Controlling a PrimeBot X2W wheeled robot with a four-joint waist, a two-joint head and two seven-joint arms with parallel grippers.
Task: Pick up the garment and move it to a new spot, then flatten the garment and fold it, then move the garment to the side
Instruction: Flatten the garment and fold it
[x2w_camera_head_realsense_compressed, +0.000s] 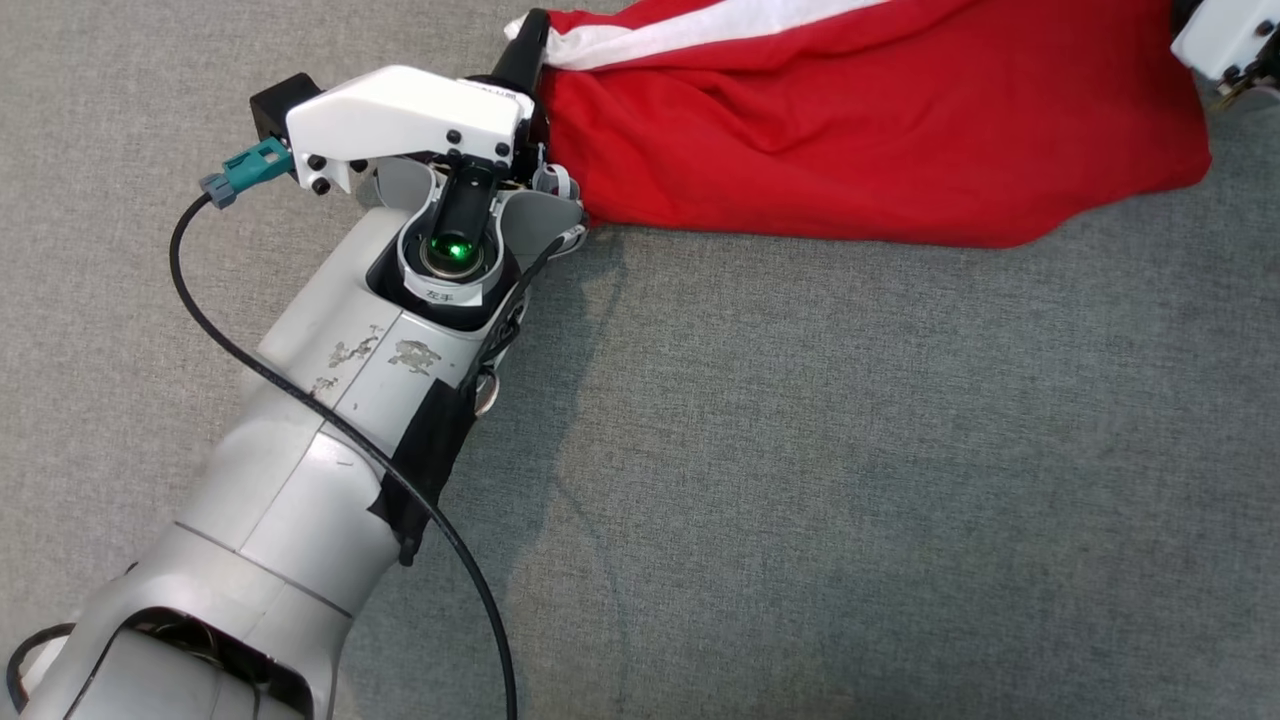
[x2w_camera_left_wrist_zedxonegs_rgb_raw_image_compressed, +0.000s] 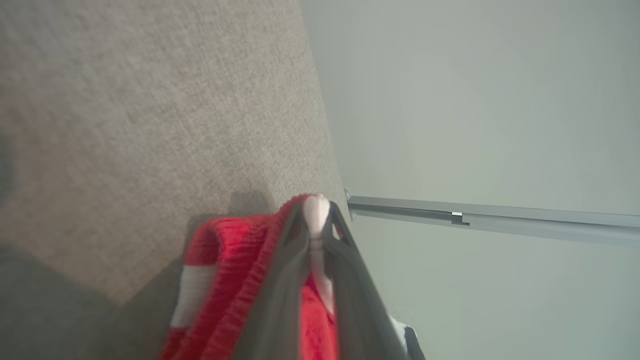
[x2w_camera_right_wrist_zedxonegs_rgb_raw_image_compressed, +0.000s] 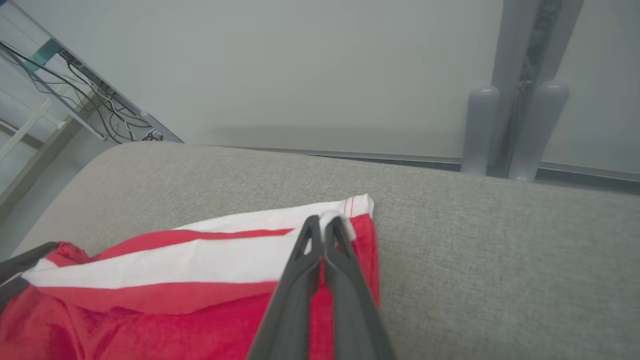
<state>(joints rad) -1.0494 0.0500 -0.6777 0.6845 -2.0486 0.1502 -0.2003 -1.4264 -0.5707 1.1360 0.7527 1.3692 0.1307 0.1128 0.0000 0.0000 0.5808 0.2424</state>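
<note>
Fingers (x2w_camera_left_wrist_zedxonegs_rgb_raw_image_compressed: 287, 280) of the left gripper (x2w_camera_left_wrist_zedxonegs_rgb_raw_image_compressed: 316, 210) are clenching on the ribbed end of the soft red garment with broad white stripes (x2w_camera_head_realsense_compressed: 850, 110), pinching a pale fold of cloth right at the tips; the right gripper (x2w_camera_right_wrist_zedxonegs_rgb_raw_image_compressed: 324, 225) is pressing its two long dark fingers (x2w_camera_right_wrist_zedxonegs_rgb_raw_image_compressed: 350, 290) tight together on the white-striped corner at the opposite end. So the garment is hanging stretched between the two arms at the far side of the grey woven upholstered surface (x2w_camera_head_realsense_compressed: 800, 450), its upper edge running fairly taut while the red body is sagging in loose folds down onto the cloth below.

To my eye it is behaving as a light, limp thing; it is offering no stiffness at all, so it will likely be drooping and bunching wherever it is not being held. The knit looks matte rather than slippery, but such small pinches could be slipping off if the arms pull apart too hard. The thicker hems and corners seem the best places to be taking hold, two on one edge, since that is spreading it ready for flattening.

Further out, the pale left forearm (x2w_camera_head_realsense_compressed: 300, 400) is reaching in with a black cable (x2w_camera_head_realsense_compressed: 250, 360) looping along it; beyond the surface, a plain light wall (x2w_camera_right_wrist_zedxonegs_rgb_raw_image_compressed: 300, 65), grey posts (x2w_camera_right_wrist_zedxonegs_rgb_raw_image_compressed: 515, 125) and a tangle of dark wires (x2w_camera_right_wrist_zedxonegs_rgb_raw_image_compressed: 90, 100) are standing.
</note>
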